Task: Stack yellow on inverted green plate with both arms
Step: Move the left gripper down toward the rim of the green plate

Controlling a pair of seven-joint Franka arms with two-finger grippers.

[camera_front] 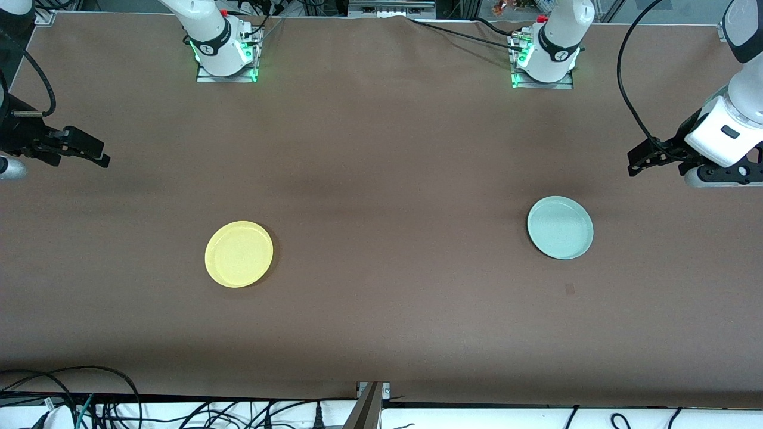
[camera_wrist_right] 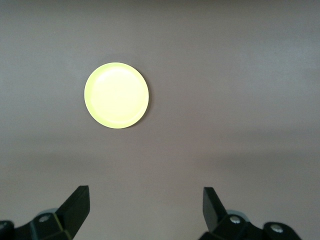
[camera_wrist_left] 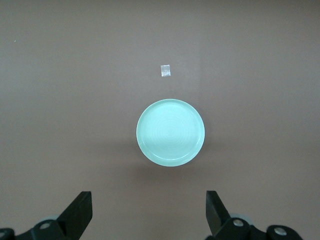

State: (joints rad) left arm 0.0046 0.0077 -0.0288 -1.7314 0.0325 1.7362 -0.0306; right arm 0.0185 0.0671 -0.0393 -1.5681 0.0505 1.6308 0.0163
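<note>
On brown table [camera_front: 381,179], rimmed yellow [camera_front: 239,254]

bare table [camera_front: 381,179] around both plates, apparently unobstructed

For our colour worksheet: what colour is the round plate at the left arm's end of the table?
Pale mint green, clearest in the left wrist view.

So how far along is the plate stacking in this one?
Nothing looks done yet. The yellow plate lies alone on the table toward the right arm's end, and the green plate lies apart toward the left arm's end, rim up, not inverted. Nothing is in hand: the left pincer and right pincer are open and empty, raised. Flipping the green and stacking the yellow remain.
</note>
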